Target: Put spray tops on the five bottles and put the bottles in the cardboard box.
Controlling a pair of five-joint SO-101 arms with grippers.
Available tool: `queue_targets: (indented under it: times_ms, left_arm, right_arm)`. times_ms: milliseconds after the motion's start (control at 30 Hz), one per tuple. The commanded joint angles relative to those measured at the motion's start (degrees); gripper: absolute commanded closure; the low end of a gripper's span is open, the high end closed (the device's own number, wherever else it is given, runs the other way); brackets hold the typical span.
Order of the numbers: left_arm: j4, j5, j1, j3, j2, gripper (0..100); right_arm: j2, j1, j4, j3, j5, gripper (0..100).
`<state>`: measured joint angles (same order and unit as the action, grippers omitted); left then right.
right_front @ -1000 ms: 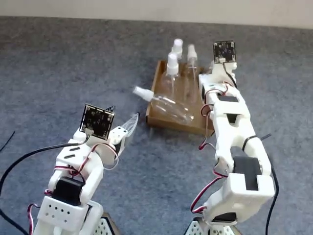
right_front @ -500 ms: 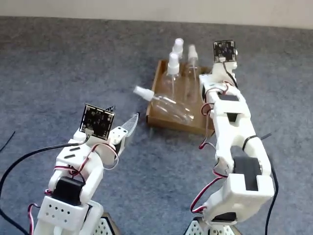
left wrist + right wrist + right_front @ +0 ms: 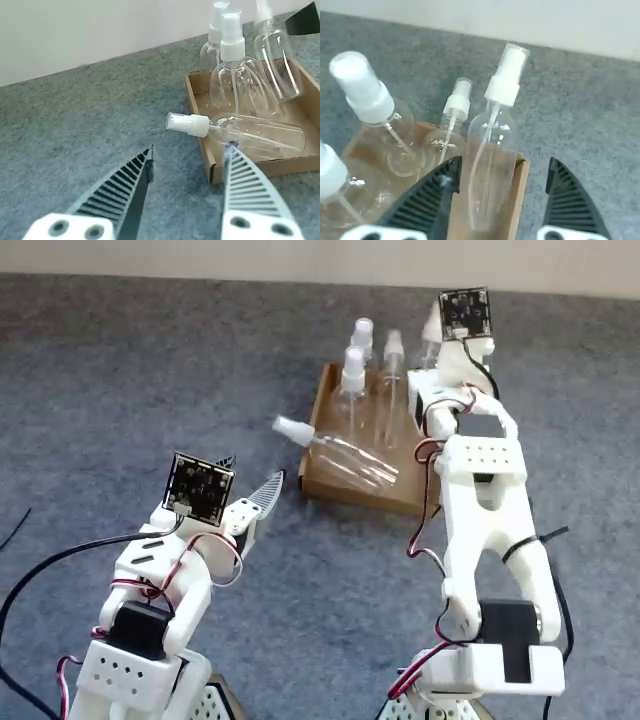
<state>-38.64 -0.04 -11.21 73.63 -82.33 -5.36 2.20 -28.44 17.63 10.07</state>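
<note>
Grey carpet covers the whole table, with a pale wall along the far edge. A shallow cardboard box sits on the carpet towards the far side, in front of the right arm.

Clear upright bottles with white spray heads stand together in the far half of the box. A lying bottle rests on its side across the near half of the box. Its neck crosses the box's left wall, so its spray top hangs out over the carpet.

The left gripper hovers over bare carpet to the near left of the box, jaws part open and holding nothing. The lying bottle's spray top is a little beyond the fingertips, roughly in line with the gap between them and clear of both. One fingertip points towards the box's near left corner.

The right gripper is raised over the far right corner of the box, jaws parted and empty. A tall bottle stands in that corner, in line with the gap between the jaws, and neither jaw presses on it. The other upright bottles stand off to one side of this gripper, inside the box.
</note>
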Motion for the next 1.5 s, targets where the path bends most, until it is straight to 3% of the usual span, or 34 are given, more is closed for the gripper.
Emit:
queue_targets:
  times_ms: [0, 233, 500, 633, 733, 933, 1233, 1467]
  left_arm:
    - [1.1, -0.4, 0.7, -0.3, -0.5, 79]
    - [1.1, -0.4, 0.7, -0.3, -0.5, 79]
    - [1.0, -0.4, 0.7, -0.2, -0.5, 79]
    - [1.0, -0.4, 0.9, 0.0, -0.5, 79]
    - [1.1, -0.4, 4.4, -0.3, -0.7, 79]
    - [1.3, -0.3, 10.1, 0.6, -6.3, 79]
    - [-5.0, -0.3, 17.0, 11.3, -23.2, 79]
    - [-5.2, -0.3, 20.2, 17.8, -21.8, 79]
  right_arm:
    - [-3.5, 0.3, -0.5, -3.3, 0.4, 78.9]
    - [-3.6, 0.0, -1.5, -3.6, 0.6, 78.9]
    - [-6.0, 0.0, -9.5, -3.6, 0.5, 79.8]
    - [-13.9, 0.0, -13.5, -2.4, 0.5, 90.6]
    - [-21.7, 0.0, -15.9, 4.1, 0.7, 99.8]
    - [-38.3, 0.3, -15.6, 24.6, 0.9, 99.1]
    - [-61.0, 0.4, -15.6, 48.0, 1.0, 99.1]
    - [-74.9, 0.4, -15.6, 64.1, 1.0, 99.1]
